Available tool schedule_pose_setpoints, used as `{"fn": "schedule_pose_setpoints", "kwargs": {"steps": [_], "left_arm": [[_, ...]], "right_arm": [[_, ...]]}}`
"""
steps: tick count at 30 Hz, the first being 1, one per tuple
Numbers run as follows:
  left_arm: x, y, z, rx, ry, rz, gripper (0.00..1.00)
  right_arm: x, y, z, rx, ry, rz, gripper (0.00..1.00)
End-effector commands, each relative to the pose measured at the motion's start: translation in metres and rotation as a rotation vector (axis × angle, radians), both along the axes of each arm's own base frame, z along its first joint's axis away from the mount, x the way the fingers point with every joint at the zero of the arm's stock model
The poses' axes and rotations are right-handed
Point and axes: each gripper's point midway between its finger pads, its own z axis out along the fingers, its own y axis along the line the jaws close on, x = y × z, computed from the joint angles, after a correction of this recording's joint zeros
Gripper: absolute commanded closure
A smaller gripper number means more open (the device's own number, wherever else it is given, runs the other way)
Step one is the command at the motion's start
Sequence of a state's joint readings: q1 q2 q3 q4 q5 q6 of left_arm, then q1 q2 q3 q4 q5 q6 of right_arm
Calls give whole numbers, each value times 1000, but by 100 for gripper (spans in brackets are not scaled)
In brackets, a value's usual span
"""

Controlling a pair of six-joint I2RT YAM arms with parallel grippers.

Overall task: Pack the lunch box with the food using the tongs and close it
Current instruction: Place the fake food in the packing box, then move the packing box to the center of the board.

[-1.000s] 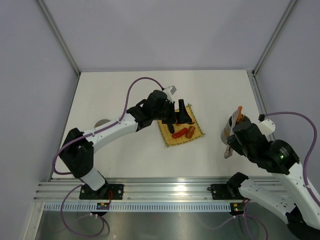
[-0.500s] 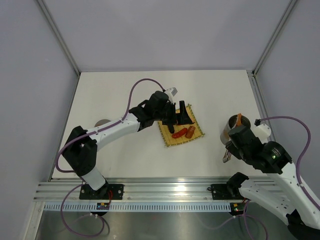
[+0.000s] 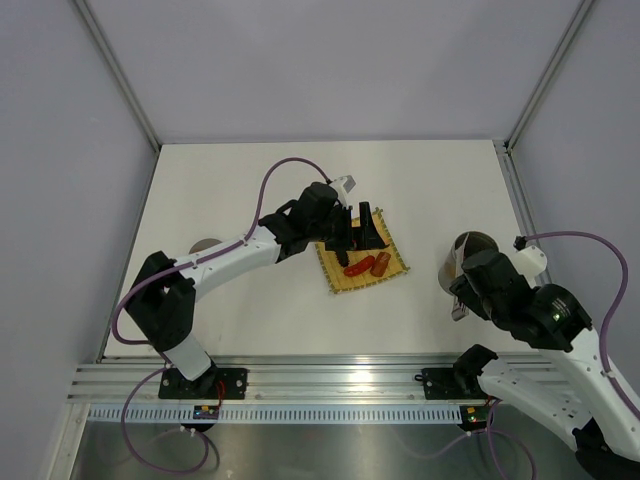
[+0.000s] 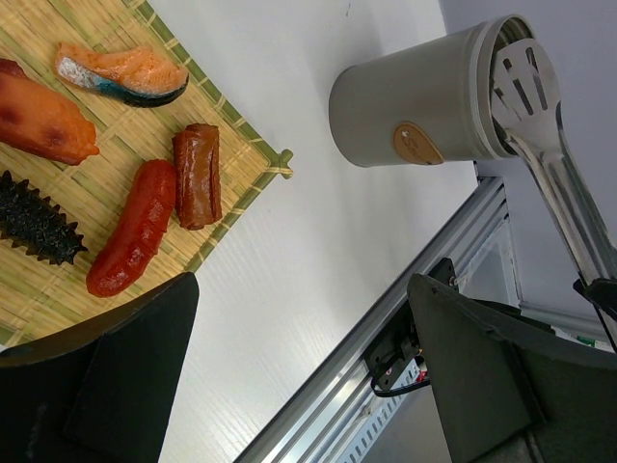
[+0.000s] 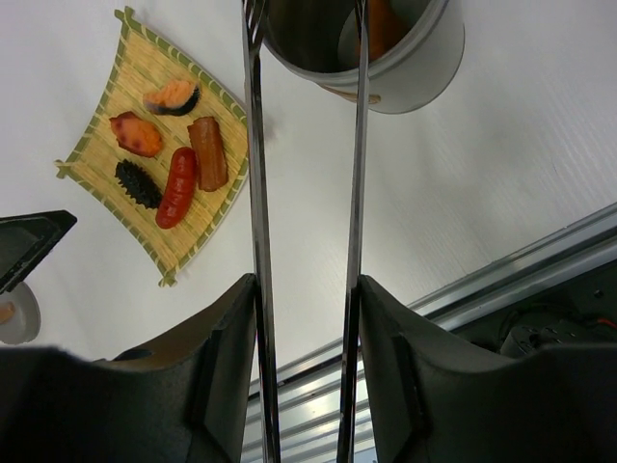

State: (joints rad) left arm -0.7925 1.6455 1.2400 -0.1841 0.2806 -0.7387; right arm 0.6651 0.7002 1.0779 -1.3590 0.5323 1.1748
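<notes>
Right wrist view: the right tool [image 5: 304,328] grips the tongs [image 5: 254,193] above the lunch box [image 5: 424,58], likely so food [image 5: 181,188] drops straight in; the left tool [image 4: 299,376] hangs open.

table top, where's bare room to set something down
Free: far strip between yellow woven mat and back wall; gap between mat and tall grey metal canister. Crowded: mat under left gripper; canister mouth, slim silver tongs there.

Five food pieces [image 5: 178,188] (perhaps a sixth [image 5: 381,24])
</notes>
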Motion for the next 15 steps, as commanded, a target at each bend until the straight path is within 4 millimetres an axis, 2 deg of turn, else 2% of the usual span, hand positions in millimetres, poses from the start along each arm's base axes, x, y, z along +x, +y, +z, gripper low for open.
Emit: {"fn": "schedule_pose_setpoints", "kwargs": {"steps": [1, 6, 9, 10, 13, 15], "left_arm": [[5, -7, 16, -51, -33, -12, 6], [5, -7, 15, -53, -33, -11, 6], [5, -7, 14, -52, -29, -12, 6], [5, -7, 14, -53, -30, -12, 6], [5, -7, 14, -52, -28, -11, 6], [5, -7, 14, -53, -27, -12, 6]], "right_arm": [[-42, -41, -8, -154, 140, -14, 49], [-40, -40, -6, -172, 147, -4, 46], [-40, -39, -9, -181, 160, 6, 58], [-40, -39, -11, -182, 163, 7, 69], [-39, -35, -13, -171, 163, 16, 87], [-37, -32, -13, -162, 158, 28, 93]]}}
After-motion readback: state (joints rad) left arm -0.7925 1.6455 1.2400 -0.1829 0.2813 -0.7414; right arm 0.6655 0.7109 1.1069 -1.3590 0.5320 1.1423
